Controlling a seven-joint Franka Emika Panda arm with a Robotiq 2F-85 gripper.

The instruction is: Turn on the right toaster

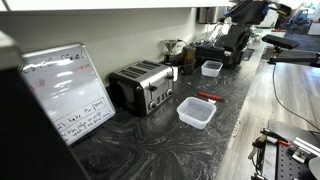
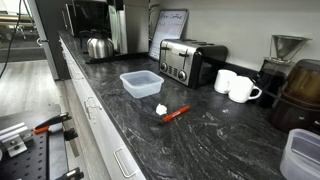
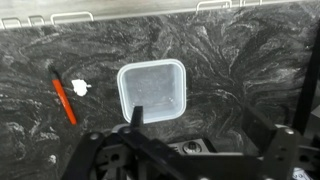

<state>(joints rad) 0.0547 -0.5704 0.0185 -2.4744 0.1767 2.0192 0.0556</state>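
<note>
The chrome toaster (image 1: 141, 86) with black sides stands on the dark marble counter by the back wall, its dials and levers on the shiny face; it also shows in the other exterior view (image 2: 187, 60). Only one toaster is in view. My gripper (image 3: 215, 112) shows in the wrist view, high above the counter and looking down. Its fingers are spread wide with nothing between them. A dark part with a round knob (image 3: 190, 147) sits at the bottom edge between the fingers; I cannot tell whether it belongs to the toaster.
A clear plastic tub (image 1: 196, 111) (image 2: 141, 83) (image 3: 152, 88) sits in front of the toaster, with a red pen (image 1: 207, 96) (image 2: 176, 113) (image 3: 65, 101) and a white scrap (image 3: 80, 88) beside it. A whiteboard (image 1: 68, 88), two white mugs (image 2: 235, 86), a kettle (image 2: 97, 46) and a second tub (image 1: 211, 68) stand around.
</note>
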